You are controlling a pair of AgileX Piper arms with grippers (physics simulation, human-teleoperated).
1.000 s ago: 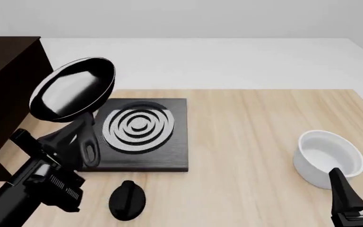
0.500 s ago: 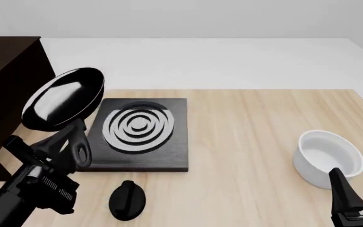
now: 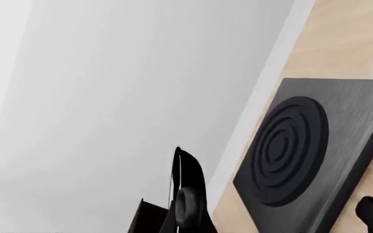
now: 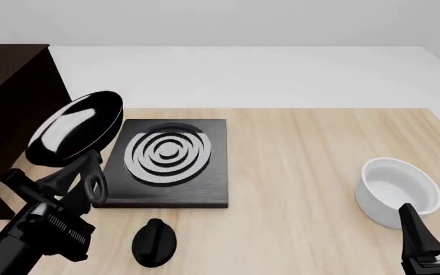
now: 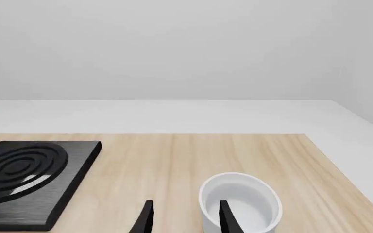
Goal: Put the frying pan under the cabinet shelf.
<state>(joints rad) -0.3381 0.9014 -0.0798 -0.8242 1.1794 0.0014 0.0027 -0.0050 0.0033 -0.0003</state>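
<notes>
Transport was the step in hand: the left gripper point(image 4: 82, 175) held the frying pan point(image 4: 75, 127) by its handle, tilted in the air just beside the cabinet shelf point(image 4: 10, 114). Next it probably needed lowering and sliding leftward under the top board. The right gripper point(image 5: 183, 216) stood open, idle.

Light wooden surface point(image 4: 319, 149), pale grain, straight far edge. Behind far edge, flat white floor point(image 4: 266, 74) to plain pale grey wall point(image 4: 220, 23). No seam or pattern on wall. Light soft, even; only faint shadows on wood. White floor also along surface's right side.
</notes>
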